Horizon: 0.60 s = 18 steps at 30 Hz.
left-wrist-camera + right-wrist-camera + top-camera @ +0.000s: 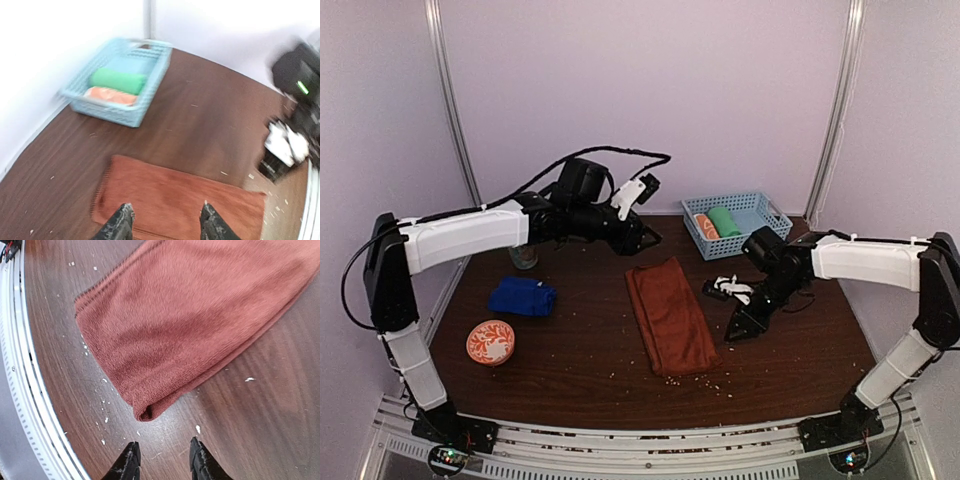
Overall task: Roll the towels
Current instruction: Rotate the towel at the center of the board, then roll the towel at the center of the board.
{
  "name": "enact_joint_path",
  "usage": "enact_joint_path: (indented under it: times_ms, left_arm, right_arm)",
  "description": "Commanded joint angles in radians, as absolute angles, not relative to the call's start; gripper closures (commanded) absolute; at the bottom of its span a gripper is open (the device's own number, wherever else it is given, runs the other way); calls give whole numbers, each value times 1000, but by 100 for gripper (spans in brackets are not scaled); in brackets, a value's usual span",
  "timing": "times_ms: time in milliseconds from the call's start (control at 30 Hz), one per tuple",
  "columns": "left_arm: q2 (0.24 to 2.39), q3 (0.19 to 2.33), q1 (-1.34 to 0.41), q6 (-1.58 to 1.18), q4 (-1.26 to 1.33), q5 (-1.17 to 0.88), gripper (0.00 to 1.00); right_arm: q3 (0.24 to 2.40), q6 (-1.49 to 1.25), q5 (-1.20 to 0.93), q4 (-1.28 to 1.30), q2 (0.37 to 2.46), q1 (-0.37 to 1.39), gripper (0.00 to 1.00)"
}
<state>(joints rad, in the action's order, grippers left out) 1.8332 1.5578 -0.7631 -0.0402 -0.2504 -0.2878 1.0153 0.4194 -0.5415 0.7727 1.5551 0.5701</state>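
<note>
In the middle of the table, the rust-brown towel lay flat, with the blue towel bundled to its left. The left gripper hovered over the far end, jaws apart and empty. The right gripper sat beside the near corner, half-open and empty. An uneven pinch could have skewed the roll.

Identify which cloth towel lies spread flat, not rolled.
The rust-brown cloth towel, a flat rectangle. The royal blue towel is bundled; the green towel and orange-and-white towel sit rolled in the plastic basket.
</note>
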Motion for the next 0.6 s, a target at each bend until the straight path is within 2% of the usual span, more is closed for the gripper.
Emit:
enact_joint_path:
  times_ms: [0, 167, 233, 267, 300, 333, 433, 500, 567]
  left_arm:
    - [1794, 1352, -939, 159, -267, -168, 53]
    - [1782, 1231, -1102, 256, -222, -8, 45]
    - [1794, 1213, -1129, 260, -192, -5, 45]
    - [1806, 1215, -1135, 256, -181, -20, 44]
    - [1819, 1217, -1140, 255, -174, -40, 45]
    - [1831, 1219, -1144, 255, -169, -59, 46]
    - [1864, 1209, -1149, 257, -144, -107, 48]
    - [1877, 1194, -1149, 261, -118, -128, 49]
    - [1895, 1183, -1149, 265, -92, -157, 49]
  right_arm:
    - [981, 413, -533, 748, 1450, 532, 65]
    - [1049, 344, -380, 663, 1356, 428, 65]
    - [1055, 286, -343, 569, 1315, 350, 60]
    - [1048, 261, -347, 520, 1303, 309, 43]
    - [1041, 227, -350, 491, 1297, 278, 11]
    - [1045, 229, -405, 501, 1313, 250, 1]
    - [1116, 349, -655, 710, 1421, 244, 0]
    - [1113, 379, -758, 737, 1442, 246, 0]
    - [1067, 395, -788, 691, 1408, 248, 9]
